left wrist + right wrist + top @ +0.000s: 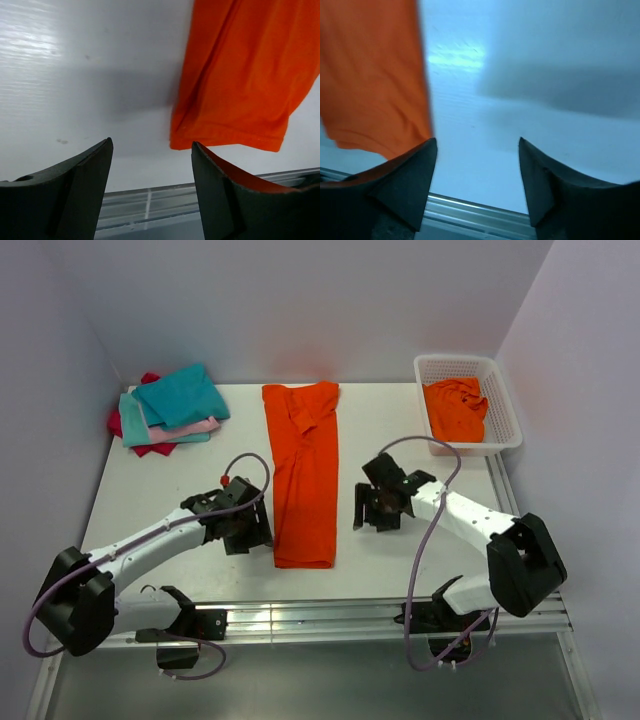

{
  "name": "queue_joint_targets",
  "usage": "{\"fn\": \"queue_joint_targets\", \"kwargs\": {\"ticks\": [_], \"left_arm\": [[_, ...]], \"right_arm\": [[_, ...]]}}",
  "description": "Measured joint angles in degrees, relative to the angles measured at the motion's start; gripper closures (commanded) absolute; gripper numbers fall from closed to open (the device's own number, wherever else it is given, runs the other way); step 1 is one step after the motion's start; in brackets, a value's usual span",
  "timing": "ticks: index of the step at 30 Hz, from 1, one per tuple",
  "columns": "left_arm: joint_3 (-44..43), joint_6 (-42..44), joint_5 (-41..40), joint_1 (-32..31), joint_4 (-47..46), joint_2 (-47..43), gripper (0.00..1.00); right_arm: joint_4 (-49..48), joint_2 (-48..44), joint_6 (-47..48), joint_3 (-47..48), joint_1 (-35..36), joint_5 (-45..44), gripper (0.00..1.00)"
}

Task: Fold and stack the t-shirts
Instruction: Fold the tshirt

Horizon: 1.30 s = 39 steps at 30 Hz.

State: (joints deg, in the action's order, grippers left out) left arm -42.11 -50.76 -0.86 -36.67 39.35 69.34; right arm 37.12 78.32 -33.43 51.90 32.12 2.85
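Nearest, at 6 o'clock, the left gripper (152, 150) is recorded with jaws spread wide and nothing held, just beside the left edge of the orange t-shirt (303, 480) near its hem. The right gripper (478, 146) is likewise seen wide and empty, just beside the right edge. That shirt is laid flat as a long narrow strip at the centre of the table (150, 480), running 12 to 6 o'clock. A folded stack (172, 405) of teal, pink and crimson tees is noted at 10 o'clock. A crumpled orange tee (455, 410) is held in the white basket (505, 410) at 2 o'clock.
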Motion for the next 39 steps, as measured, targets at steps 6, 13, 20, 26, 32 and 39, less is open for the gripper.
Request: {"fn": "queue_joint_targets", "kwargs": {"ticks": [6,13,20,26,32,39], "left_arm": [[0.7,-6.9,1.0,-6.8,-6.0,5.2,0.33],[-1.3,-11.3,1.5,-13.1,-9.2,14.1,0.36],[-1.6,-13.7,0.9,-14.1,-9.3,14.5,0.39],[-1.5,-14.1,0.8,-14.1,-9.1,14.4,0.43],[-1.5,-13.9,0.7,-14.1,-9.2,14.4,0.56],[-3.3,-12.3,0.0,-14.1,-7.6,15.6,0.96]], "right_arm": [[-4.5,0.0,-4.7,-9.9,2.6,4.5,0.34],[-11.3,1.8,-7.7,-11.4,7.0,8.2,0.34],[-13.2,5.6,-9.4,-9.3,11.8,9.2,0.38],[-13.9,7.3,-10.6,-8.4,15.7,10.1,0.57],[-14.0,9.4,-10.8,-7.6,16.9,10.3,0.99],[-12.3,9.9,-10.5,-6.3,16.9,9.4,1.00]]}}
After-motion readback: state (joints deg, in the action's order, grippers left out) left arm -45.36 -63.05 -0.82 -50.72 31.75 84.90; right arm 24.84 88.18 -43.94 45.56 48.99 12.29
